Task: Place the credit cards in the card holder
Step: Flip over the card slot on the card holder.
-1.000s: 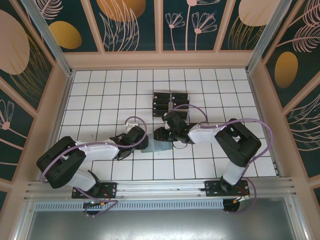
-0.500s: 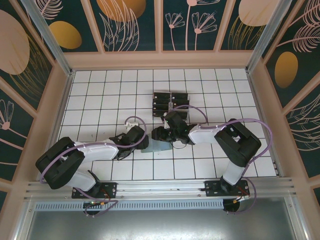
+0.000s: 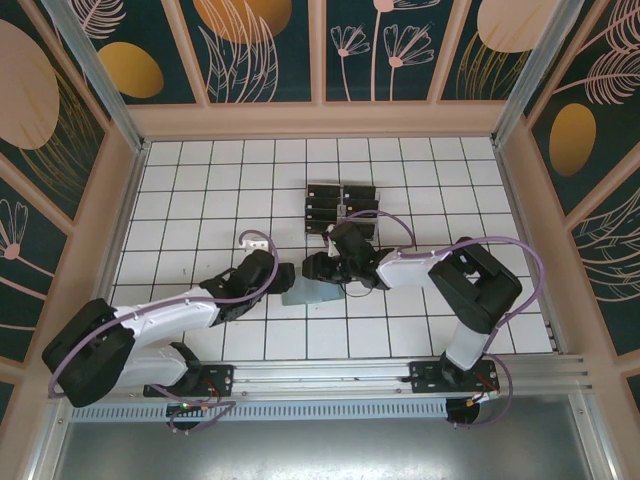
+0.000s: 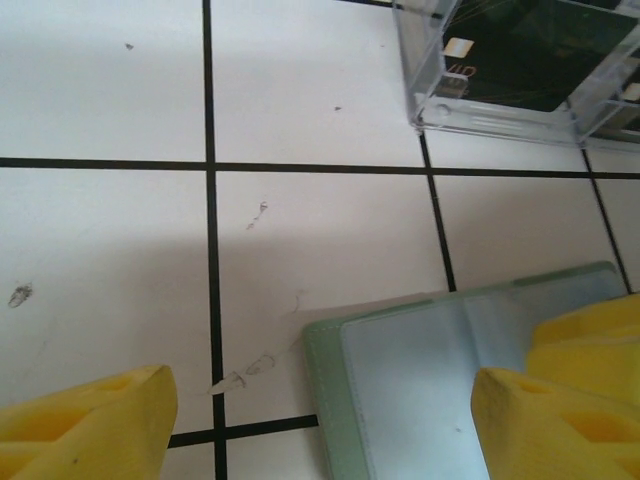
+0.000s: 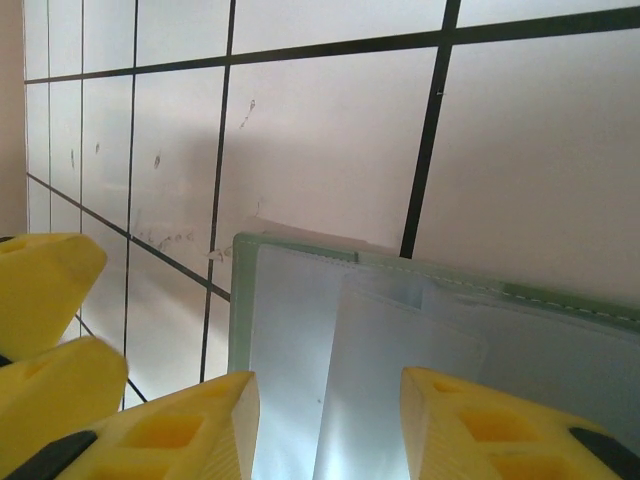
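The sage-green card holder (image 3: 312,293) lies open on the tiled floor, its clear inner sleeves (image 5: 300,330) facing up. In the left wrist view the card holder (image 4: 420,380) sits at the lower right. My left gripper (image 4: 320,430) is open, jaws wide apart low over the holder's left edge, and it reaches in from the left (image 3: 283,273). My right gripper (image 5: 330,430) is open over the sleeves, nothing between its fingers, and it meets the holder from the right (image 3: 314,268). Black credit cards (image 4: 530,50) stand in a clear rack (image 3: 340,205).
The clear plastic rack (image 4: 440,100) stands just beyond the holder, about one tile away. Wooden walls (image 3: 130,180) fence in the white tiled floor on the left, back and right. Open tiles stretch to the left of the holder (image 4: 100,250).
The left arm has stretched out lower, its elbow swung back toward the near left. Its gripper stays at the holder's left edge. The right arm and the holder have hardly moved.
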